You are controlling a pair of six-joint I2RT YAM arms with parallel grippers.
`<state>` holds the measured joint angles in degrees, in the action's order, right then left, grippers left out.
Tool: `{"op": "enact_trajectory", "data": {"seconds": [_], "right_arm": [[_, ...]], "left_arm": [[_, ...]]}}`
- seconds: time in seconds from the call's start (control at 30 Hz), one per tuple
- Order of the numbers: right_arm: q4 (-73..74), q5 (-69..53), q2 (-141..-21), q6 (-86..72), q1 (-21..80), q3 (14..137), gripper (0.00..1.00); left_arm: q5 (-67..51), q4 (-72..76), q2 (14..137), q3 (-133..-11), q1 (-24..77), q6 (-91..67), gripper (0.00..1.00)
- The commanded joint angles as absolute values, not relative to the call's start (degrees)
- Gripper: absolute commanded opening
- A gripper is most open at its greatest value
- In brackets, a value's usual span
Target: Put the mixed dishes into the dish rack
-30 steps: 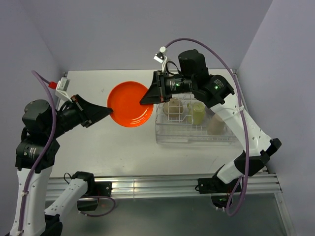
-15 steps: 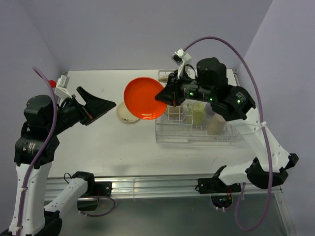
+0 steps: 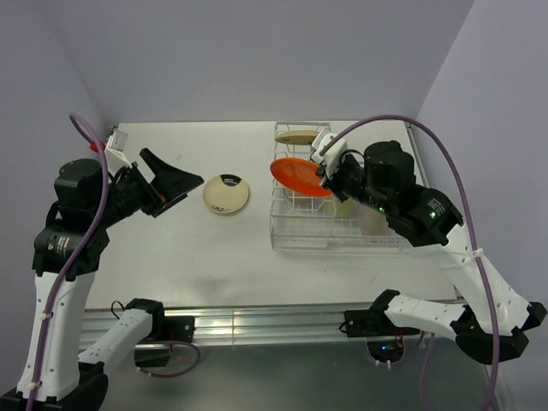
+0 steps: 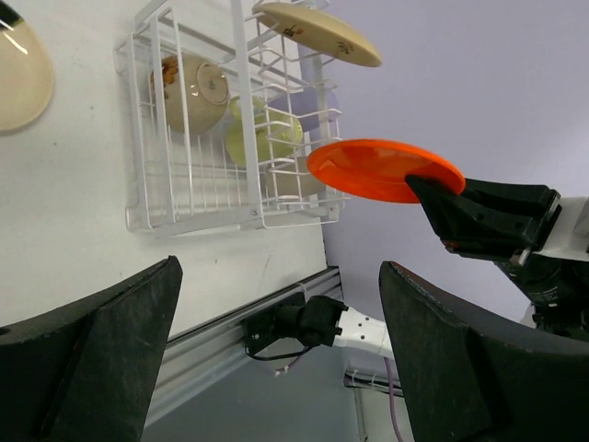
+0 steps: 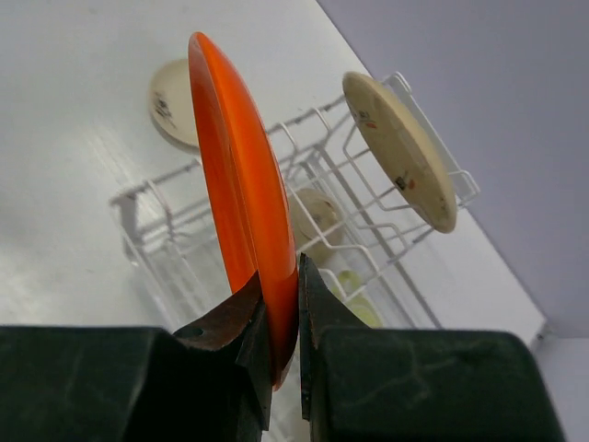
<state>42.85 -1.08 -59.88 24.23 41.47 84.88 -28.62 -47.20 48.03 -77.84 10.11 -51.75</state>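
Plate (image 5: 235,175) | tilted on edge, over rack (image 3: 325,246) slots | right jaws pinch its rim | left jaws wide open, empty

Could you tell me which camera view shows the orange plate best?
The right wrist view: the orange plate is closest and largest, edge-on, its rim clamped in the right pincer. The left wrist and top views show it smaller and farther off.

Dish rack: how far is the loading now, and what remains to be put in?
Done: a cream saucer stands in the dish rack slots and cups sit in its basket. In hand: the right hand pinches the orange plate by its rim, above the rack. Remaining: the off-white dish lies on the table; the left hand is open and empty.
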Motion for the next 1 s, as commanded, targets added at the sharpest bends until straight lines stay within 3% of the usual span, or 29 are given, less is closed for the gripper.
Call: {"op": "enact_trajectory", "data": {"seconds": [0.0, 0.37, 0.97], "right_arm": [[36.04, 0.36, -57.84, 36.36, 38.77, 82.19, 0.00], [32.17, -12.19, -59.59, 45.53, 27.60, 83.57, 0.00], [36.91, -21.18, -65.83, 49.48, 26.19, 87.28, 0.00]], "left_arm": [[-29.71, -45.88, 48.43, -77.35, 10.20, -51.77, 0.94], [-29.18, -47.02, 47.55, -76.47, 10.20, -51.59, 0.94], [-28.65, -47.02, 46.67, -74.01, 10.20, -52.03, 0.94]]}}
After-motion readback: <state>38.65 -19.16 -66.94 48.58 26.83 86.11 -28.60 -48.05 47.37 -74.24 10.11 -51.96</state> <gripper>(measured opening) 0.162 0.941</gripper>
